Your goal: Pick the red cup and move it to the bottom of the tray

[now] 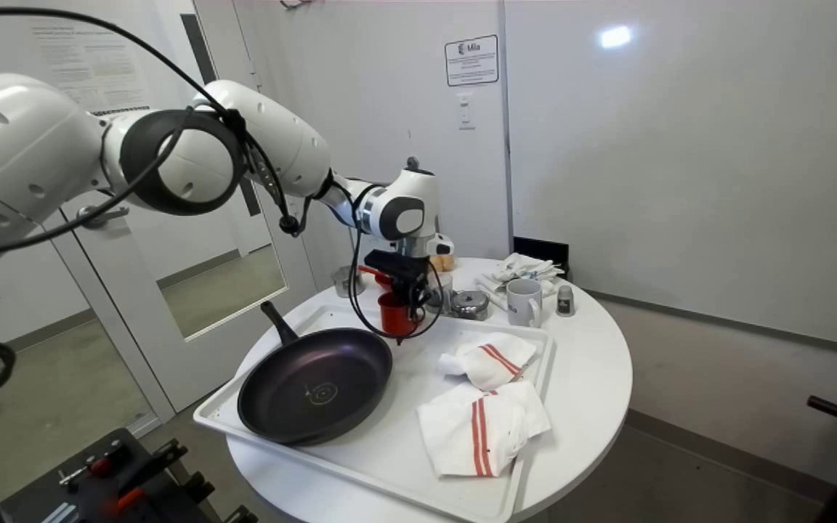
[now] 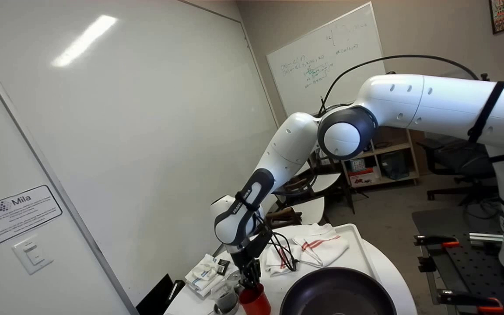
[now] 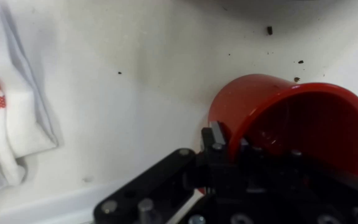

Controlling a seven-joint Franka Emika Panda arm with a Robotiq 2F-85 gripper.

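Observation:
The small glossy red cup (image 1: pixel 394 317) is over the back part of the white tray (image 1: pixel 397 443) and also shows in an exterior view (image 2: pixel 255 302). My gripper (image 1: pixel 415 306) is at the cup's rim. In the wrist view the fingers (image 3: pixel 231 143) are closed on the cup's wall, one inside and one outside. The cup's open mouth (image 3: pixel 315 124) faces the camera. The gripper hides part of the rim, and I cannot tell whether the base touches the tray. The tray's bare surface (image 3: pixel 104 118) fills much of the wrist view.
A black frying pan (image 1: pixel 317 385) lies on the tray beside the cup. White towels with red stripes (image 1: pixel 484 428) lie on the tray's other side. Behind the tray stand a mug (image 1: pixel 524 301), a shaker (image 1: pixel 565 301), a metal tin (image 1: pixel 470 304) and another red item (image 1: pixel 382 280).

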